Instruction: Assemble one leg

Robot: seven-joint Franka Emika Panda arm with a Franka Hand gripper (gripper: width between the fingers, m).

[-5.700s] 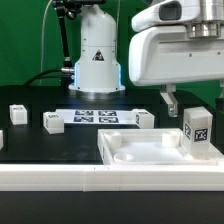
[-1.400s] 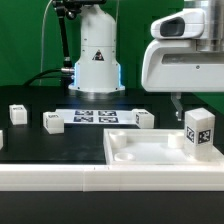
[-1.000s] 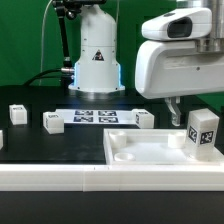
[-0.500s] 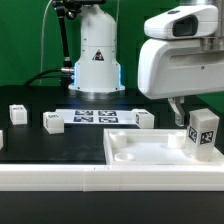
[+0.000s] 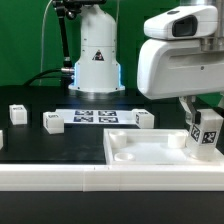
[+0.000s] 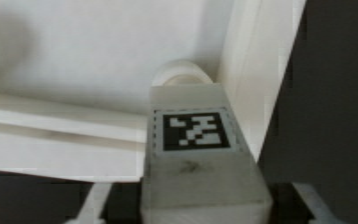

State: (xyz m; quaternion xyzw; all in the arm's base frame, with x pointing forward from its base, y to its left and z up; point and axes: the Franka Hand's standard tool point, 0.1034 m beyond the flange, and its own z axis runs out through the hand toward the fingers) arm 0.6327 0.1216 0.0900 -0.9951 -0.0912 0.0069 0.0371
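Note:
My gripper (image 5: 204,116) is shut on a leg (image 5: 205,134), a small white post with a black-and-white tag. It holds the leg slightly tilted over the near right corner of the white panel (image 5: 140,152). In the wrist view the leg (image 6: 201,135) sits between my fingers (image 6: 98,205), its end close to a round corner socket (image 6: 183,72) of the panel (image 6: 87,50). I cannot tell whether the leg touches the socket.
Four more legs stand on the black table: two (image 5: 17,113) at the exterior view's left, one (image 5: 52,121) beside them, one (image 5: 144,118) behind the panel. The marker board (image 5: 97,116) lies before the robot base (image 5: 96,60).
The leg stood upright on the panel with my gripper above it. My gripper has since closed on it, tilted it and carried it slightly to the exterior view's right and lower.

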